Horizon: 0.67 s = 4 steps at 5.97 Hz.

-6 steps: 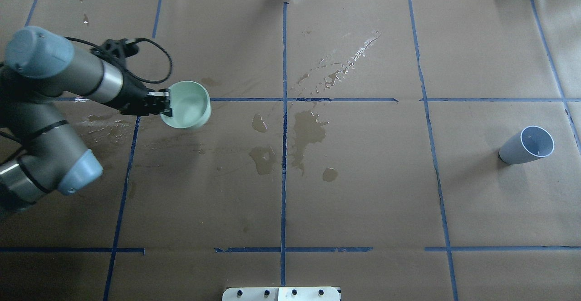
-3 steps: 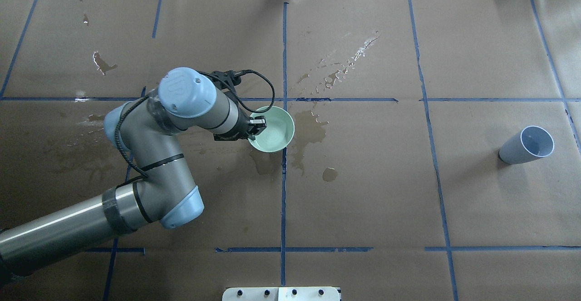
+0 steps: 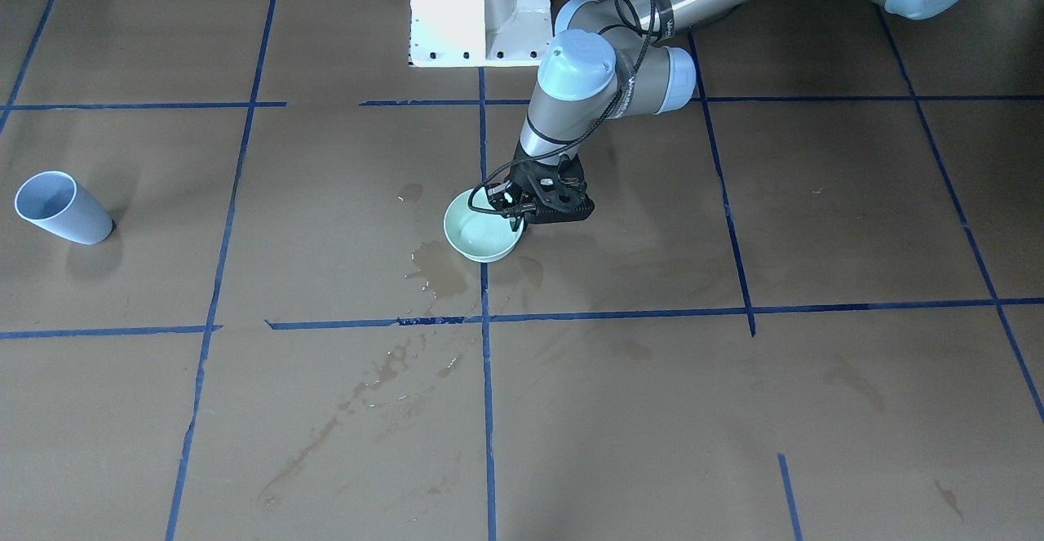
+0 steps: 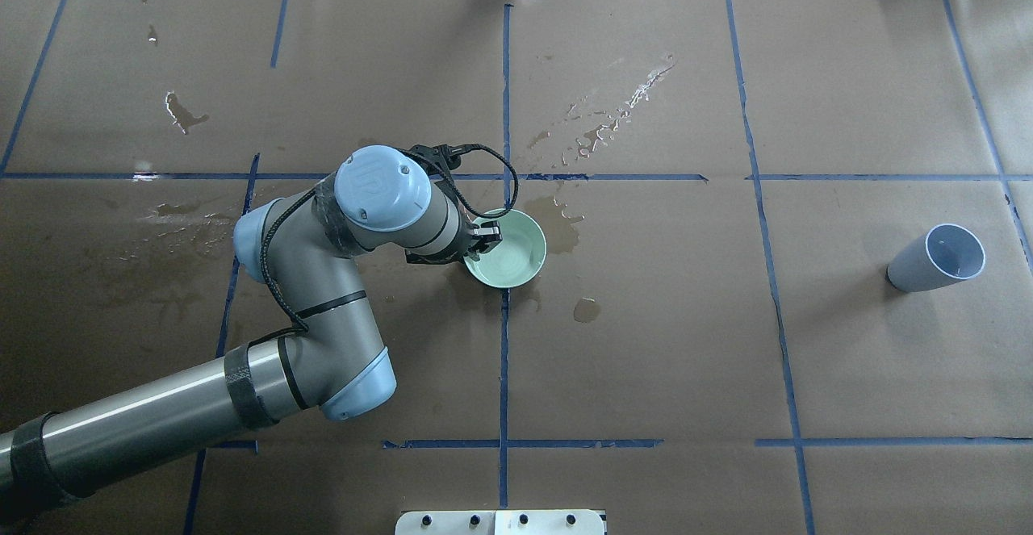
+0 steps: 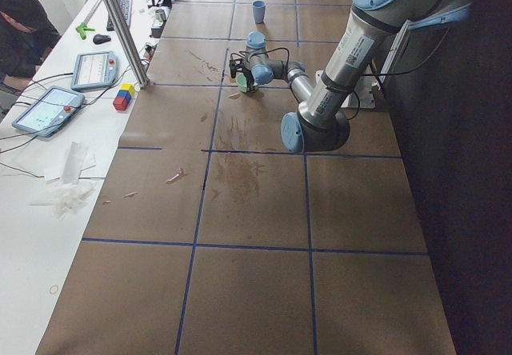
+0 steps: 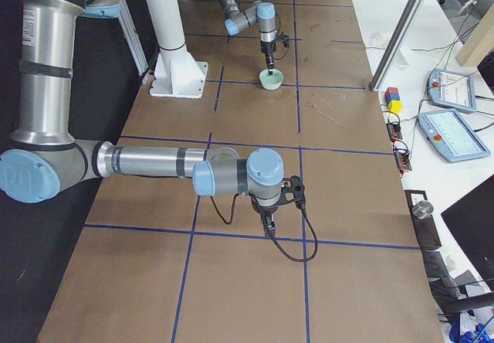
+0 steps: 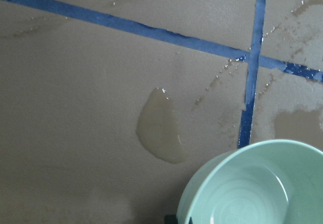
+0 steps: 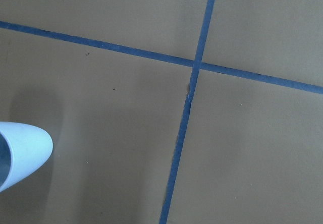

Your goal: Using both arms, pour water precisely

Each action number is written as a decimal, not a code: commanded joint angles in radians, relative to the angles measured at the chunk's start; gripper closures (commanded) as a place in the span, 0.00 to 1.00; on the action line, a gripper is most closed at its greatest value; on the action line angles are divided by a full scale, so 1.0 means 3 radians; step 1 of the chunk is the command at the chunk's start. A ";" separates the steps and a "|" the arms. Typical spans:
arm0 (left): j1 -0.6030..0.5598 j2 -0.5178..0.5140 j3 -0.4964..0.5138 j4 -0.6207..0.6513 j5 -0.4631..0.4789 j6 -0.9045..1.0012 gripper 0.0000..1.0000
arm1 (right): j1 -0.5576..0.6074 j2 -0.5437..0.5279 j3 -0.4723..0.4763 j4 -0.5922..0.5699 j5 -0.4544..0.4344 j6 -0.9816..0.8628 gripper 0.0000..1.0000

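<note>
My left gripper (image 4: 487,238) is shut on the near rim of a pale green bowl (image 4: 508,250) at the table's centre line, one finger inside and one outside. The bowl also shows in the front view (image 3: 481,237), under the gripper (image 3: 515,213). The left wrist view shows a faint sheen of water (image 7: 255,201) in the bowl. A pale blue cup (image 4: 936,259) stands alone at the far right. Its rim shows in the right wrist view (image 8: 20,153). My right gripper (image 6: 268,221) shows only in the exterior right view, and I cannot tell whether it is open or shut.
Spilled puddles (image 4: 587,309) and a wet streak (image 4: 613,119) mark the brown paper around the bowl; one puddle (image 7: 160,128) lies beside it. The white pedestal (image 3: 477,11) stands at the robot's edge. Tablets (image 6: 448,127) and coloured blocks (image 5: 122,97) lie past the far edge.
My left arm has carried the bowl from the table's left to the centre line. The bowl looks smaller, so lower. The cup has not moved.
</note>
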 commanded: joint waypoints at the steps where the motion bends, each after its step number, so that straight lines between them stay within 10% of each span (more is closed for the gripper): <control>1: 0.0003 0.0010 -0.0022 0.0025 0.0013 0.0009 0.00 | -0.0023 0.0021 0.0005 0.0000 0.0004 0.0004 0.00; 4: -0.0144 0.0285 -0.1044 0.1175 -0.0023 0.0455 0.00 | -0.0115 0.0037 0.0005 0.0270 0.0254 0.0141 0.00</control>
